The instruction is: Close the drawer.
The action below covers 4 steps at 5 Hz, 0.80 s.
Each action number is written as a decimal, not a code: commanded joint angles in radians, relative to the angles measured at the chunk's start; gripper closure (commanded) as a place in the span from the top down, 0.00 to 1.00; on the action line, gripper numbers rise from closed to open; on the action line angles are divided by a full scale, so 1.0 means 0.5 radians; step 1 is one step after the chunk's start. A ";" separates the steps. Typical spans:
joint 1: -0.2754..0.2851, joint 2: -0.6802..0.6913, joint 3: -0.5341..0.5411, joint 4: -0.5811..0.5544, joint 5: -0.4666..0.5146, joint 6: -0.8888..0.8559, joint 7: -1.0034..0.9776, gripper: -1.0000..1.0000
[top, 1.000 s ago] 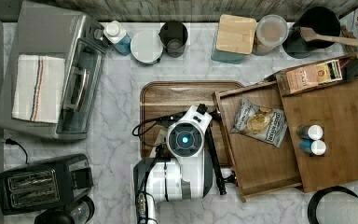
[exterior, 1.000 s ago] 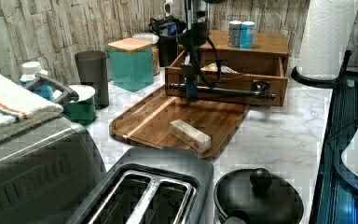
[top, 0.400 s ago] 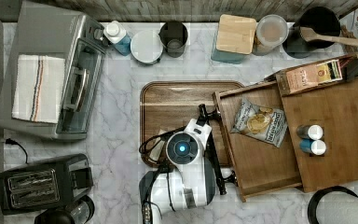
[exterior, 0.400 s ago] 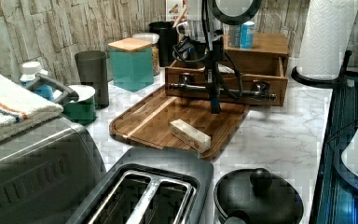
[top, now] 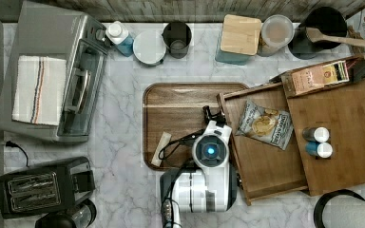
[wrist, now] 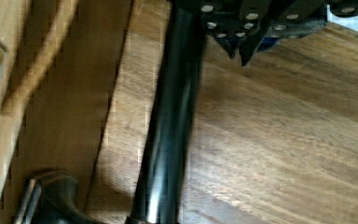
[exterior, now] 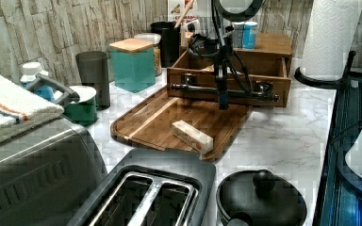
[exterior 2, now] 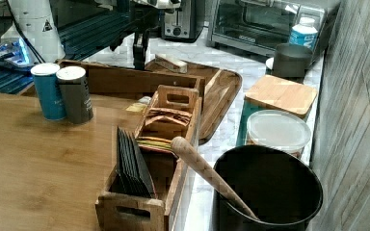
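The drawer (top: 265, 142) is standing pulled well out of its bamboo cabinet (top: 347, 128), its front overhanging the right edge of the dark serving tray (top: 176, 102) in the top view, and it is carrying a snack bag (top: 265, 124). The black bar handle (exterior: 224, 91) is running across the drawer's front in the left view, and the gripper (exterior: 223, 96) is hanging directly in front of it, fingertips well above the tray's surface; whether the fingers are parted or clenched cannot be told, since they are reading as a single dark vertical shape. Judged risks: the fingers are sitting close enough to the handle that, in pushing, they may be catching on it instead of pressing the front squarely; an off-centre push may be skewing the drawer so that it is binding in its opening; the small wrapped stick (exterior: 192, 136) lying on the tray is well apart and seems unlikely to interfere. Compared with the frame one second earlier, the arm is sitting further toward the top view's right and lower, closer to the handle, while the drawer is remaining equally open
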<state>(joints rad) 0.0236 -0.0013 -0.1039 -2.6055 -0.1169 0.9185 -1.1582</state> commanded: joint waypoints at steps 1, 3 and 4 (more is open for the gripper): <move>-0.203 0.115 -0.311 0.424 0.258 0.024 -0.623 0.00; -0.355 0.346 -0.487 0.859 0.395 -0.108 -0.969 0.00; -0.456 0.456 -0.513 1.055 0.328 -0.170 -1.059 0.00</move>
<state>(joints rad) -0.0910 0.2319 -0.2688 -2.3066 0.0764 0.8022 -1.5410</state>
